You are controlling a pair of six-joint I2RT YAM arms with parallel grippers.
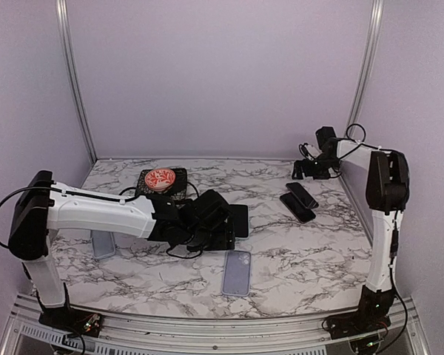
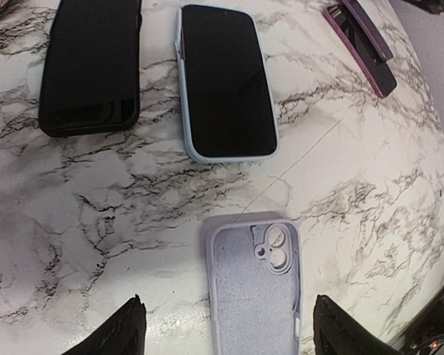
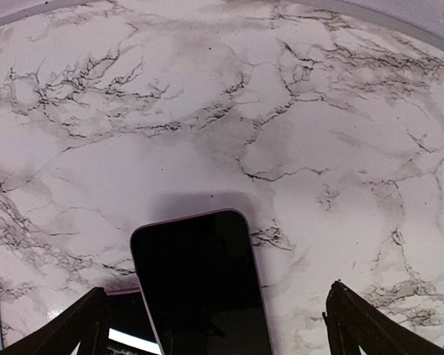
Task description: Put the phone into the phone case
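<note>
On the marble surface (image 2: 74,222), the empty phone case (image 2: 253,285) lies lengthwise under the left jaws, spread wide; the phone (image 2: 226,81) lies just beyond, roughly parallel. Right jaws hang released, well apart.

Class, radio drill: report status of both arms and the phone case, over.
Left gripper open by lavender case; right gripper open over dark phone. Case empty, inside up. Blue-edged phone beside it, apart. Nothing between.
</note>
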